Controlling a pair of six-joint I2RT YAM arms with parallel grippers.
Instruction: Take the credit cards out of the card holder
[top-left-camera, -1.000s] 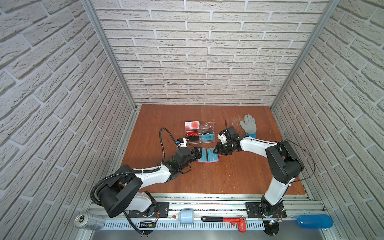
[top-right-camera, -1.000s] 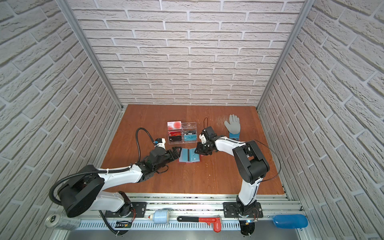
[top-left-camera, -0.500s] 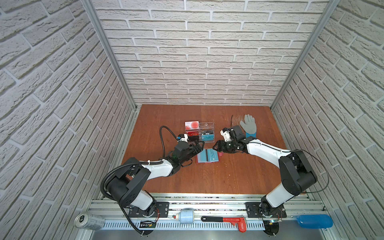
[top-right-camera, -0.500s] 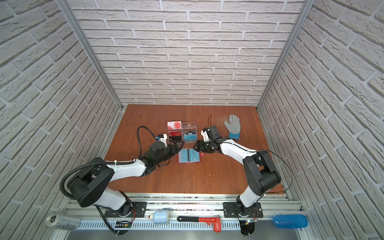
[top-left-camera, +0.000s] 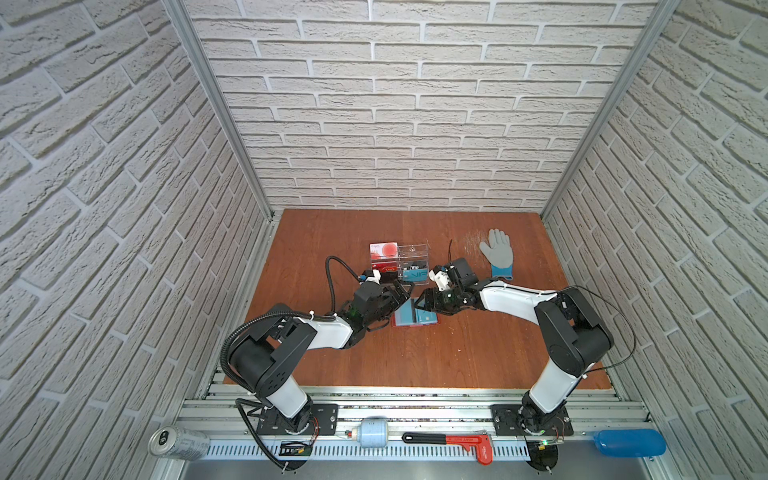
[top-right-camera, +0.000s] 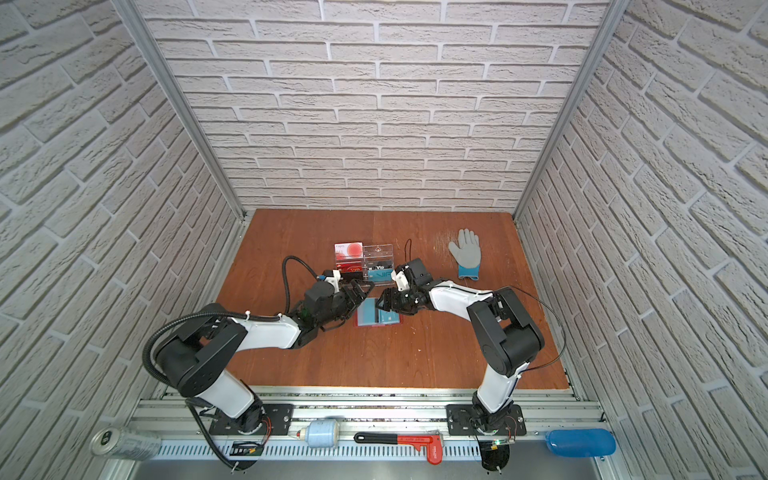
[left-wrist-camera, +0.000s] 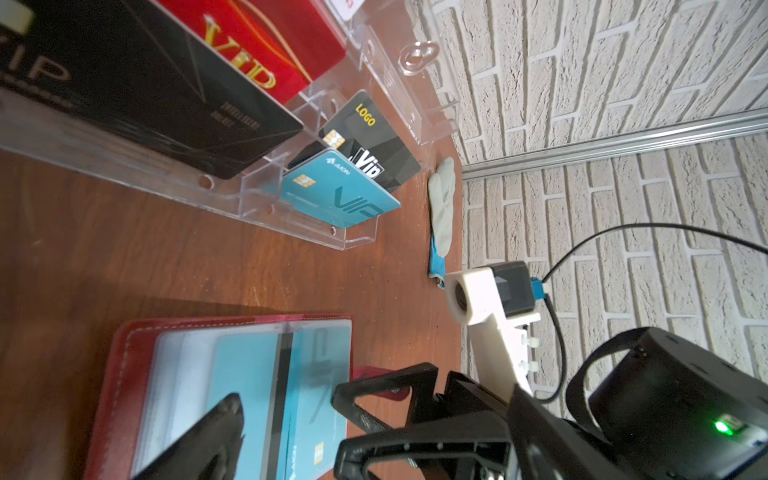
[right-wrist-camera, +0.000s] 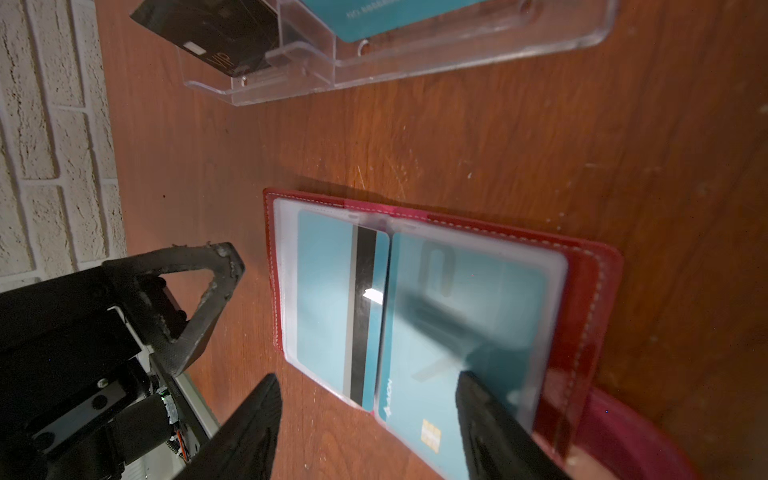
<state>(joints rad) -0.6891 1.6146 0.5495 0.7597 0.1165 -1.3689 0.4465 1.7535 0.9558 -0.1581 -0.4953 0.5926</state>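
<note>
At the bottom of both top views we see the rail (top-left-camera: 415, 451) with a can (top-left-camera: 178, 444) and a red wrench (top-left-camera: 451, 439). Higher, near the middle of the table (top-left-camera: 457, 357), the holder (top-left-camera: 415, 319) lies open and flat. The cards (right-wrist-camera: 328, 291) sit inside its clear sleeves: one shows a dark stripe, one a chip. The left gripper (top-left-camera: 398, 293) is at the holder's left edge, its jaws wide apart and holding nothing. The right gripper (top-left-camera: 426, 303) is over the holder's upper right part, jaws also apart. One finger (right-wrist-camera: 490, 424) is over a sleeve, but we cannot tell whether it touches. Farther up is the clear stand (top-left-camera: 399, 264) with VIP cards (left-wrist-camera: 340, 195), and to the right of it, the glove (top-left-camera: 496, 253).
</note>
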